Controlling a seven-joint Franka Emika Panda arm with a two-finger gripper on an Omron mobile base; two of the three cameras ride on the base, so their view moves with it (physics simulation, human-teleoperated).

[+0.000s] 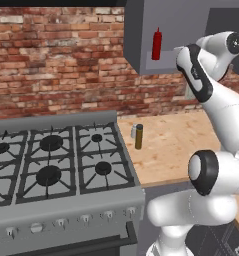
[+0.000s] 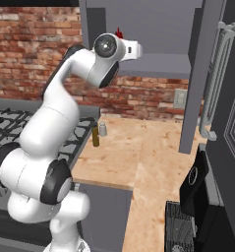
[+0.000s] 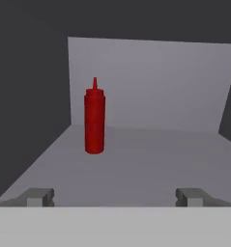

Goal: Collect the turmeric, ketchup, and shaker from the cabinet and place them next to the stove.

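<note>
From the hand view my fingers (image 3: 40, 197) stand spread as wide as they go and hold nothing, their tips low at the shelf's near edge, so the gripper (image 3: 115, 198) is open and lined up with the mouth of the cabinet (image 3: 151, 77). Nearest me in the base views is the stove (image 1: 56, 165) on the left, with the wooden tabletop (image 1: 176, 145) running off to its right. On that tabletop, just beside the stove's far right corner, the turmeric (image 1: 139, 136) stands upright, and the shaker (image 1: 133, 131) sits right against it on its far left side; I judge those two done. Farther off and higher, the ketchup (image 3: 94, 118) is the one thing on the cabinet shelf, upright with its nozzle pointing up, well apart from my fingers. What matters for the reach: the bottle lies ahead of the fingers and left of their midline, well in from the left finger and nearly centred between them. Its long axis is vertical, and the fingers open across it sideways, which suits a grip round the body. I reckon I need to slide the hand left until the bottle sits midway between the fingers, then push in deeper over the shelf. From the left base view the ketchup stands near the shelf's left end, close to the cabinet's side wall, so the left finger may have little room.
</note>
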